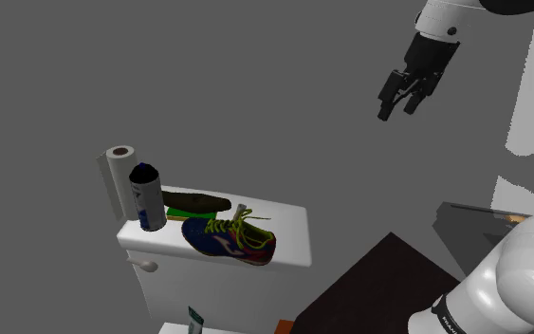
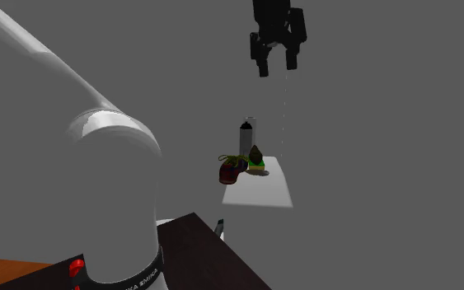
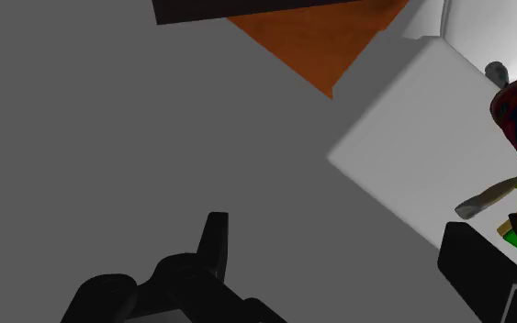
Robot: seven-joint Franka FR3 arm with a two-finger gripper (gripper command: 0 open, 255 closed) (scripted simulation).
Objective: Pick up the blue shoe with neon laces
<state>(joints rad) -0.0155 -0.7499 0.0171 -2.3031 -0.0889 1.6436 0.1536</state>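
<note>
Well below claw (image 1: 397,112), blue shoe (image 1: 229,239) on white surface (image 1: 288,228).

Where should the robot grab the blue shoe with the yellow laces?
Probably across its narrow middle, at the laces, coming straight down from above. The shoe sits on its sole, long and low, with a spray can close at one end, so the open end effector fits best over its sides.
</note>
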